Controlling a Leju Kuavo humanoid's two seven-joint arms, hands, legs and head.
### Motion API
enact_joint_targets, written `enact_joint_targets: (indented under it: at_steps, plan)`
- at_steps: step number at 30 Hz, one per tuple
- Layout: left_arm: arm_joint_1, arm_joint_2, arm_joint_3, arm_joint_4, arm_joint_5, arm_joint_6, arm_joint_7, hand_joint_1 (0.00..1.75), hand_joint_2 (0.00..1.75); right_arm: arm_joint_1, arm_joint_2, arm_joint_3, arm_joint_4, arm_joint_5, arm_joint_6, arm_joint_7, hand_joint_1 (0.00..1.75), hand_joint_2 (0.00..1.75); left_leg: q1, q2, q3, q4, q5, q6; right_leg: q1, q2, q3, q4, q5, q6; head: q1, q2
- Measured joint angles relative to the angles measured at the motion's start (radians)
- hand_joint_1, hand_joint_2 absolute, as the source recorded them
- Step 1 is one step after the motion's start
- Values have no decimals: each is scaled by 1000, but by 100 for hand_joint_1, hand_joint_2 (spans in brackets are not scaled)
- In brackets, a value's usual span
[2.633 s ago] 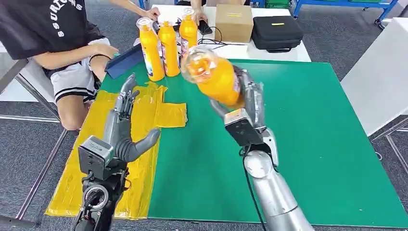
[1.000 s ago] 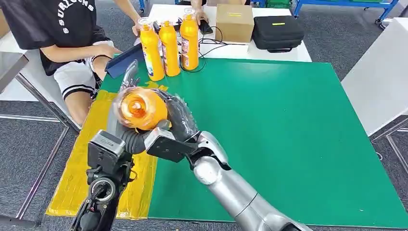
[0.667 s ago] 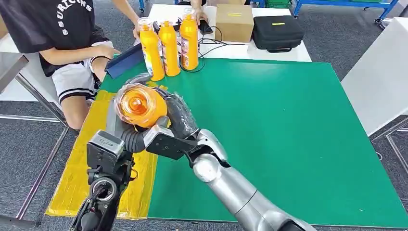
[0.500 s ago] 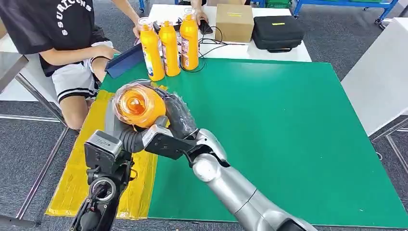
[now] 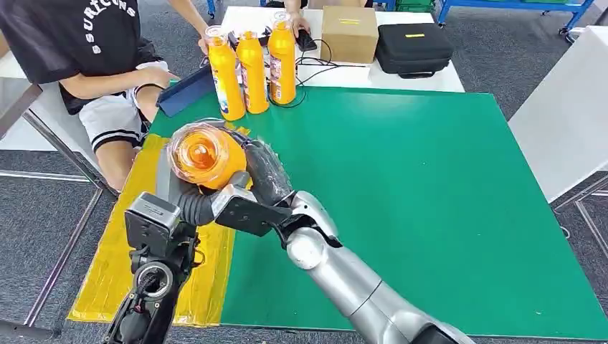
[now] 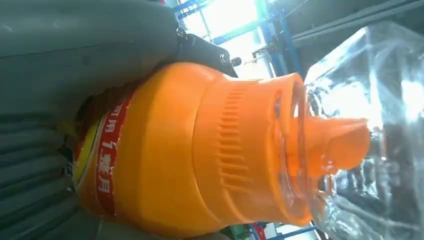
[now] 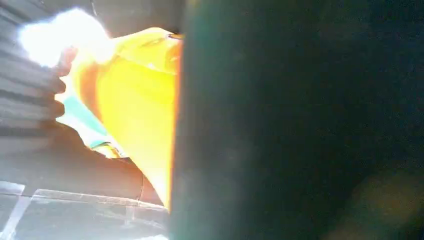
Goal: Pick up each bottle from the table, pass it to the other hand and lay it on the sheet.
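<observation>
green table (image 5: 430,201) with the yellow sheet (image 5: 115,265) along its left edge. above that sheet, both hands meet on one orange bottle (image 5: 204,156), cap towards the camera. right hand (image 5: 262,179) wraps it from the right, left hand (image 5: 188,204) curls under it; three more bottles (image 5: 252,68) stand at the far edge.

Four orange bottles: three standing (image 5: 225,73) (image 5: 252,72) (image 5: 282,60), one held (image 5: 203,155); one yellow sheet (image 5: 115,265); one cardboard box (image 5: 348,32); one black case (image 5: 414,46); two people (image 5: 79,43).

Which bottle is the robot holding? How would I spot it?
Find the green table, then the yellow sheet on its left side. Above it both hands hold one orange bottle, tipped toward the camera, unlike the three bottles standing behind.
</observation>
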Motion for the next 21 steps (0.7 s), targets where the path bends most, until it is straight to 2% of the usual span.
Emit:
enact_joint_targets:
  at_steps: [1, 2, 11, 15, 21]
  plan:
    - [-2, 0, 0, 3, 1, 1, 0, 175, 175, -1, 0, 1, 2, -2, -2, 0, 21, 175, 0, 0, 0, 0, 0, 0, 0, 0, 0, 0, 0, 0, 0, 0]
    - [-4, 0, 0, 5, 4, 2, -2, 175, 175, -2, 0, 2, 3, -3, -4, 0, 0, 175, 0, 0, 0, 0, 0, 0, 0, 0, 0, 0, 0, 0, 0, 0]
    - [-12, 4, 3, 28, 12, 86, -20, 175, 175, 11, -26, -2, -26, -31, -100, 0, 0, 175, 0, -1, 0, 0, 0, 0, 0, -1, 0, 0, 0, 0, 0, 0]
    - [-5, 7, 28, 34, -19, 142, -15, 175, 175, 78, -86, -44, -149, 9, -147, 21, 0, 175, 0, -2, 0, 0, 0, 0, -1, -1, 0, 0, 0, 0, 0, 0]
    - [37, 16, 133, 37, -160, 305, 3, 175, 175, 218, -168, -207, -408, 61, -189, 39, 0, 175, -1, -1, -1, 0, 0, 0, -1, -1, 0, -1, 0, 0, 0, 0]
